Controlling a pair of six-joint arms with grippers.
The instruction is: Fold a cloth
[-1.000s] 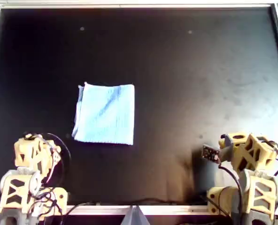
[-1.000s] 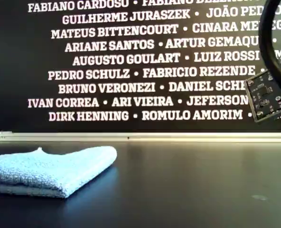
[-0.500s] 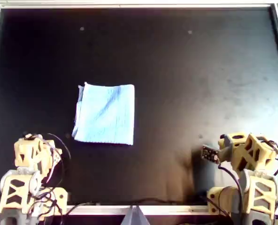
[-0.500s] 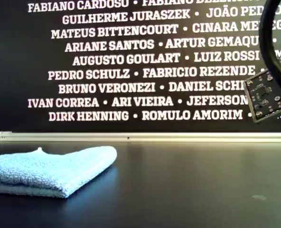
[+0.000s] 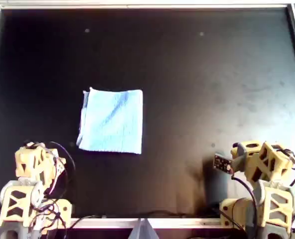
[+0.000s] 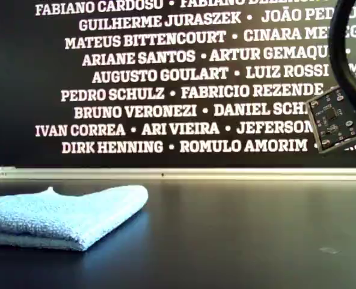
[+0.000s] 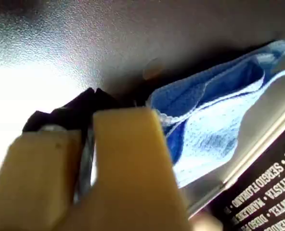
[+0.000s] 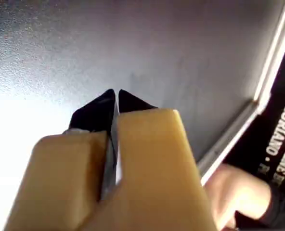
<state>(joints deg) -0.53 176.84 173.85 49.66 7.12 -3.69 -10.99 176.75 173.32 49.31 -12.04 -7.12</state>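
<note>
The one cloth (image 5: 111,121) lay folded in layers on the black bench (image 5: 212,74), left of centre in the overhead view, so I judged the folding done or nearly so. My first hand (image 7: 92,96) was closed and empty, with the cloth just beyond it. My second hand (image 8: 115,96) was also closed on nothing, over bare bench.

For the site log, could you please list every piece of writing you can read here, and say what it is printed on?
All on the black back wall, white capitals:
"GUILHERME JURASZEK"
"MATEUS BITTENCOURT"
"ARIANE SANTOS"
"AUGUSTO GOULART"
"PEDRO SCHULZ"
"FABRICIO REZENDE"
"BRUNO VERONEZI"
"IVAN CORREA"
"ARI VIEIRA"
"DIRK HENNING"
"ROMULO AMORIM"
Some other names are cut off or hidden by the circuit board.
The cloth shows no text.
</note>
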